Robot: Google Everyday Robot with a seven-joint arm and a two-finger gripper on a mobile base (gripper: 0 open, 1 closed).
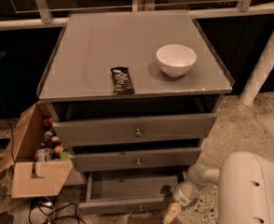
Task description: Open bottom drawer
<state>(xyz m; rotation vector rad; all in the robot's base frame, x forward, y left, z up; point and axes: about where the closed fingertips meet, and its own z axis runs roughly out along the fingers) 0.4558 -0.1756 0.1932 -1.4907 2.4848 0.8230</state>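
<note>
The grey cabinet (90, 55) has three drawers. The bottom drawer (123, 203) is the lowest and slimmest. It stands pulled out, and its empty grey floor shows behind the front panel. Its small knob sits at the frame's lower edge. My gripper (172, 213) is low on the floor side, just off the drawer's right front corner. It hangs from the white arm (249, 190) that enters from the lower right. The top drawer (137, 129) and middle drawer (137, 158) also stand a little forward.
A white bowl (175, 59) and a dark snack bar (121, 80) lie on the cabinet top. An open cardboard box (34, 171) with bottles stands at the cabinet's left. Cables (48, 208) lie on the floor below it. A white post (263, 64) rises at the right.
</note>
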